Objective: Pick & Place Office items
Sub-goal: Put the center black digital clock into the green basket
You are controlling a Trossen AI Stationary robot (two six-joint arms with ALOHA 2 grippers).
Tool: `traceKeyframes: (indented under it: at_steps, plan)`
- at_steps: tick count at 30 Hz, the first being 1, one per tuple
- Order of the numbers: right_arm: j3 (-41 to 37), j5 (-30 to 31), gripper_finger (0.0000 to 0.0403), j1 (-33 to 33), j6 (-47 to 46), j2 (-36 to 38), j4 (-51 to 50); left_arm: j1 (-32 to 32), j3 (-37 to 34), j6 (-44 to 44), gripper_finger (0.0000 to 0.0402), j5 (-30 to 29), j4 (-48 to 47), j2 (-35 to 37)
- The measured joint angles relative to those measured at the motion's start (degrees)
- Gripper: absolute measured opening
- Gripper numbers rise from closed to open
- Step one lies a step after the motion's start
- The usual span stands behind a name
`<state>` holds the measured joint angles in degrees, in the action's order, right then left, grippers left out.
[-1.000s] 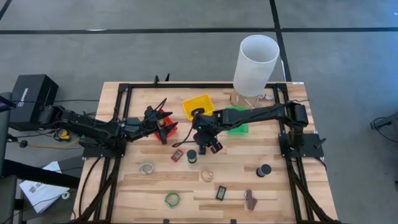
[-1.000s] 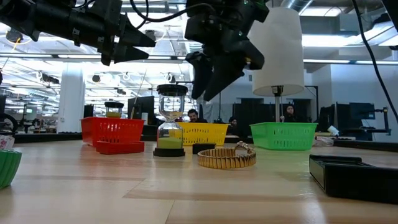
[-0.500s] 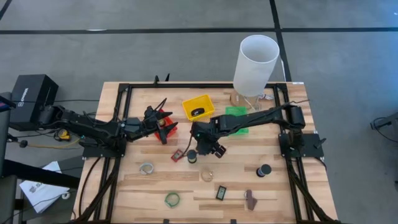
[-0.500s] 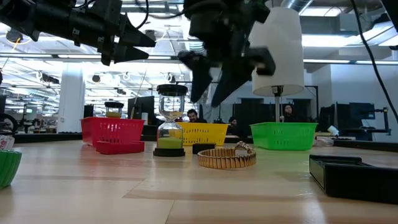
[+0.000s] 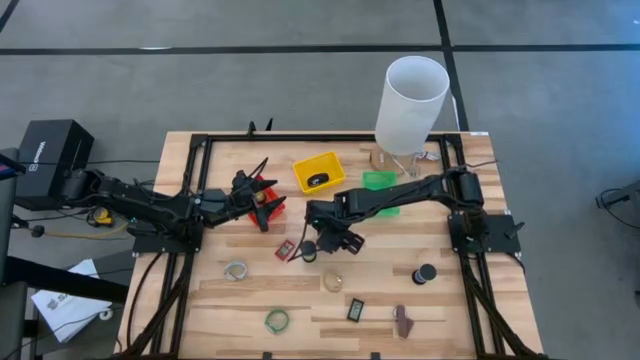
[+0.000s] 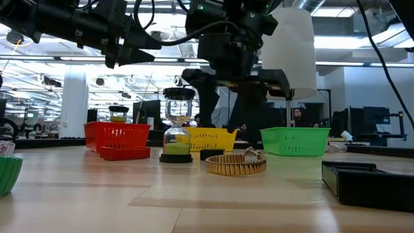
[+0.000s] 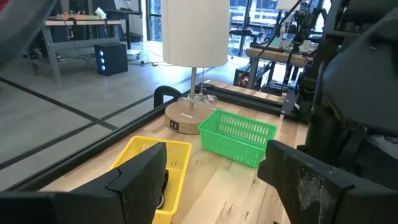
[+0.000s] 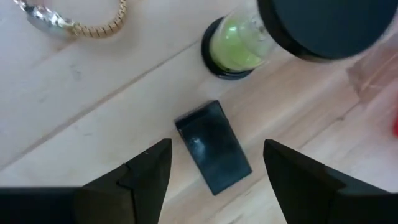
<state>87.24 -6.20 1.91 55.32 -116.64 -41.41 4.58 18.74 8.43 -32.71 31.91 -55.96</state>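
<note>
The right gripper, fingers spread wide, hangs directly over a small flat black rectangular piece lying on the wooden table, just beside a black-capped hourglass with green sand, while the left gripper, also spread, waits over the red plastic bin.

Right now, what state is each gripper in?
Left gripper: open, empty, above the red bin.
Right gripper: open, empty, above the small black rectangular piece.
</note>
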Motion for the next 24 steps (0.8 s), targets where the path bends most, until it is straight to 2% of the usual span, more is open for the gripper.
traceKeyframes:
  at_steps: [10, 17, 24]
  plan:
    - [0.0, -0.4, 0.0245, -0.4, 0.8, 0.0, 0.2, 0.0, 0.0, 0.0, 0.0269, 0.0, 0.0, 0.0]
    - [0.1, 0.0, 0.0245, -0.4, 2.4, -4.6, -0.5, 0.0, 0.0, 0.0, 0.0269, 0.0, 0.0, 0.0]
    - [-0.1, 0.2, 0.0244, 0.0, 5.1, -3.4, -0.4, 0.0, 0.0, 0.0, 0.0269, 0.0, -0.1, 0.0]
